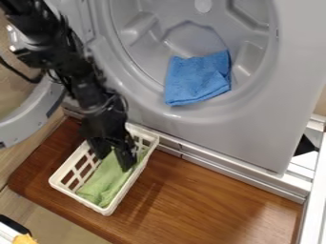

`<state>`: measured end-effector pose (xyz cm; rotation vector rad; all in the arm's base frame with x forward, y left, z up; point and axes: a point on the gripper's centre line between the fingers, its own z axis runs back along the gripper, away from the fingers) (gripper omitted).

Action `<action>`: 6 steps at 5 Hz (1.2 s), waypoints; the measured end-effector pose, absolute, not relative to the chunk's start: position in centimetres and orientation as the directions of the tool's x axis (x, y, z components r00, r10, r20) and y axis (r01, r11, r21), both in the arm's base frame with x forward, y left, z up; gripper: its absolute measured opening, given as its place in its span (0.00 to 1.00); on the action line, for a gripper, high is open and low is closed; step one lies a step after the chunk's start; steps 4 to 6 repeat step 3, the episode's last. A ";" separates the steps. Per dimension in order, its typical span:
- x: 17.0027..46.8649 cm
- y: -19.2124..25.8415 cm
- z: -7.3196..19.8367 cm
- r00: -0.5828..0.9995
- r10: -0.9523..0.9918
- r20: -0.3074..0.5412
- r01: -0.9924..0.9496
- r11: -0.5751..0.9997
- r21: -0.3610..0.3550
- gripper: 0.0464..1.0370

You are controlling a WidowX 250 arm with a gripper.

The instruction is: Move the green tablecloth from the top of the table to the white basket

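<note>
a large grey plastic washer or dryer [258,136], its round opening facing the camera, stands behind the white basket. the brown wood-grain table top [210,200] lies under the basket and runs out to its right. the black jointed robot arm [70,62] comes in from the upper left, down over the basket's upper part. the round grey-rimmed door [22,131] is left of the basket. the slatted white plastic basket [79,199] sits at a slant on the wood. up and right of it, in the machine's opening, lies a folded blue cloth [197,78]. the soft light green cloth [105,180] lies inside the basket, lengthwise. the black two-finger gripper [113,163] hangs at the basket, fingers spread, green cloth visible between them; i cannot tell whether they touch it.
</note>
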<state>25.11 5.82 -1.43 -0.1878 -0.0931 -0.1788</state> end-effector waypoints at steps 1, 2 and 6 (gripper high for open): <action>25.8 5.4 2.4 0.975 -0.149 0.165 0.175 0.973 -0.153 0.96; 25.7 5.0 5.1 0.963 -0.153 0.220 0.181 0.977 -0.110 0.96; 25.1 4.6 7.5 0.943 -0.162 0.292 0.193 0.978 -0.083 0.96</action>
